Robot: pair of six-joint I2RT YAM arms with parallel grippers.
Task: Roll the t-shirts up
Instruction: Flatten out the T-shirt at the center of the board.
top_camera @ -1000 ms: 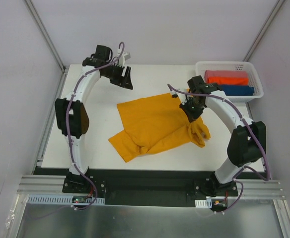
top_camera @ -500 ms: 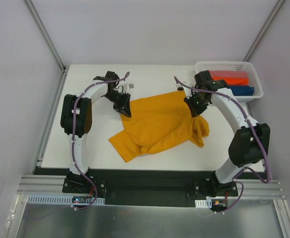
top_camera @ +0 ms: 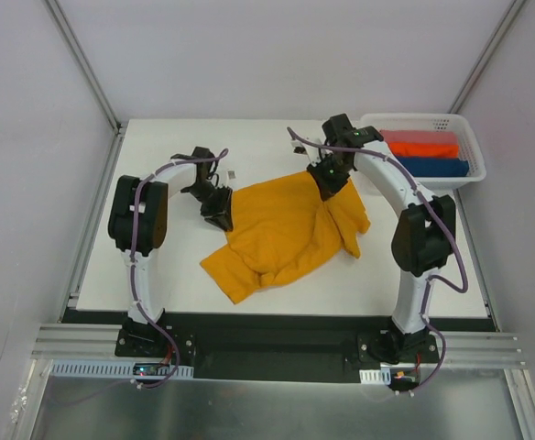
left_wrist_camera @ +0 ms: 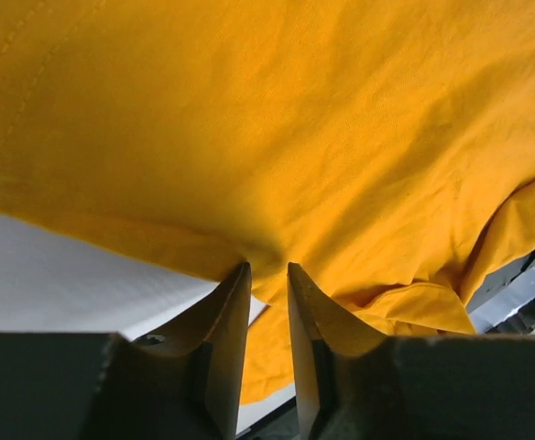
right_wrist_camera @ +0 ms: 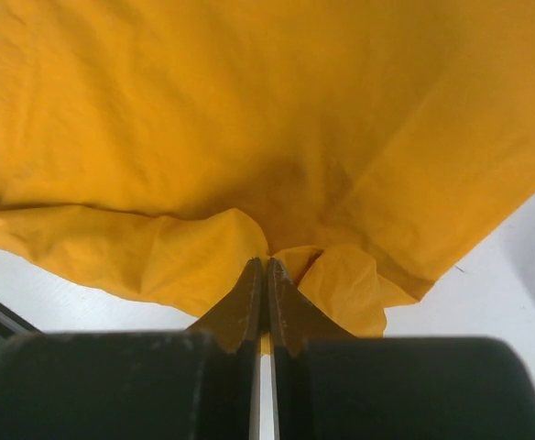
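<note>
Overhead unclear — close-up, left gripper (left_wrist_camera: 267, 269) likely not yet pinching t-shirt (left_wrist_camera: 295, 119).

A crumpled t-shirt (top_camera: 286, 229) is seen spread between the left gripper (top_camera: 220, 213) and the right gripper (top_camera: 328, 180), its edges touched by both. A white basket (top_camera: 414, 117) of folded cloths (top_camera: 419, 144) is placed right of the right gripper.

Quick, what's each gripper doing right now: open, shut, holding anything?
Left gripper: nearly closed, at the edge of the yellow t-shirt, not holding it yet.
Right gripper: closed tight on a fold of the yellow t-shirt.
</note>
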